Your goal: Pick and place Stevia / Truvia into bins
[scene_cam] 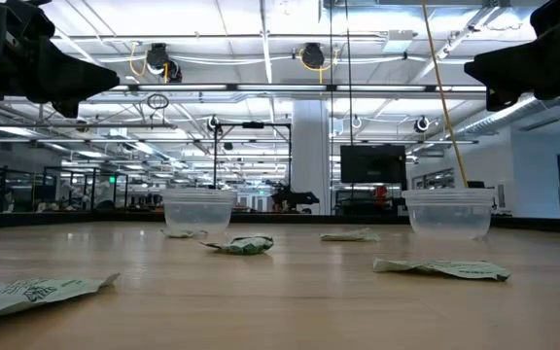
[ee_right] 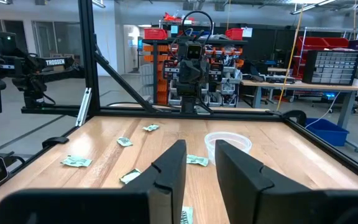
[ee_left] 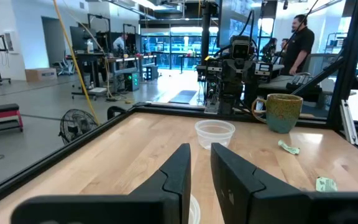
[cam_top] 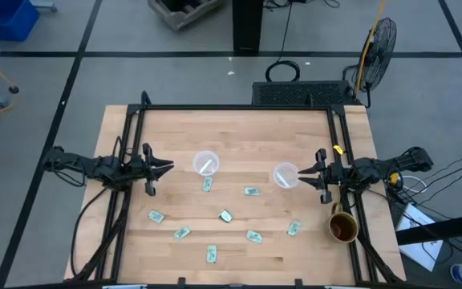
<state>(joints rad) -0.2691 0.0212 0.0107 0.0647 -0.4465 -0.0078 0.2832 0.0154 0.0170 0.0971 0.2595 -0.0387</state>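
Note:
Several pale green Stevia / Truvia packets lie flat and scattered on the wooden table, among them one at the near left and one at the near right. Two clear cups serve as bins. The left bin stands just right of my left gripper. The right bin stands just left of my right gripper. Both grippers hover level above the table, pointing toward each other, open with nothing between their fingers.
A brown and green mug stands at the near right, beside the right arm's frame. A black frame runs along the table's far and side edges. The middle of the table has packets lying on it.

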